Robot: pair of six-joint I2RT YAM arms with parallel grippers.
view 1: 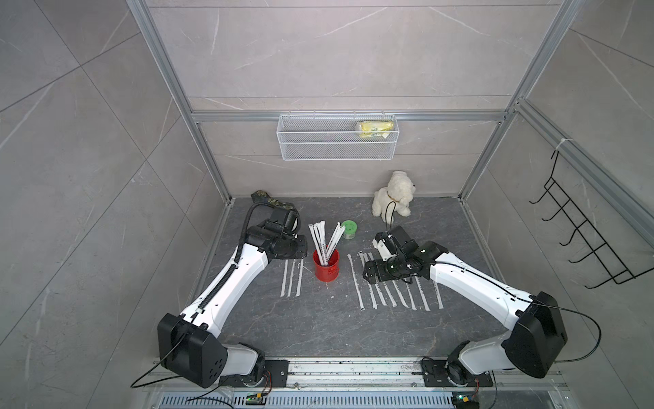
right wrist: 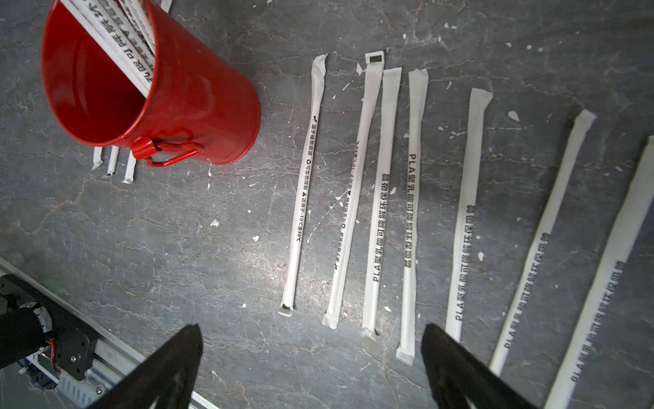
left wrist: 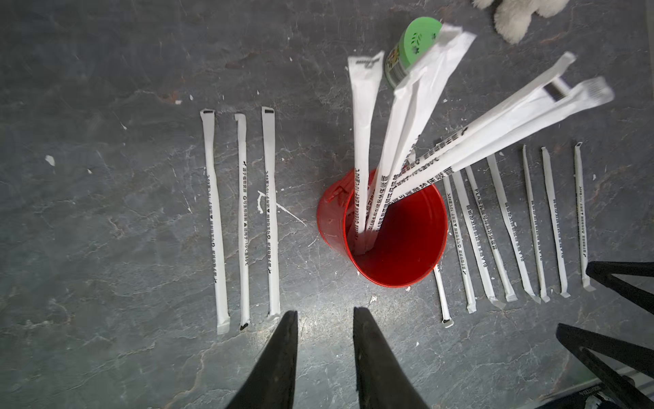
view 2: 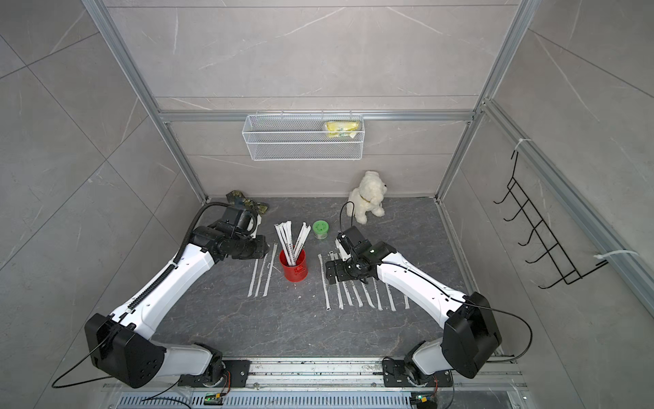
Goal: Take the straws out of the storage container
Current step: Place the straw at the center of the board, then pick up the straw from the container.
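Nearest, white paper-wrapped straws (right wrist: 380, 198) lie flat in rows on the dark stone-look tabletop (view 1: 318, 325), three to the left and more to the right. The right gripper (right wrist: 311, 325) hangs over the right row, spread wide and empty. The left gripper (left wrist: 325, 311) is narrowly parted, pinching nothing. Between the rows a small red metal can (left wrist: 407, 248) holds several more, fanned toward the green-lidded jar (left wrist: 421, 39). They look light, slender and crushable, so pinch one gently — near its top, above the rim.
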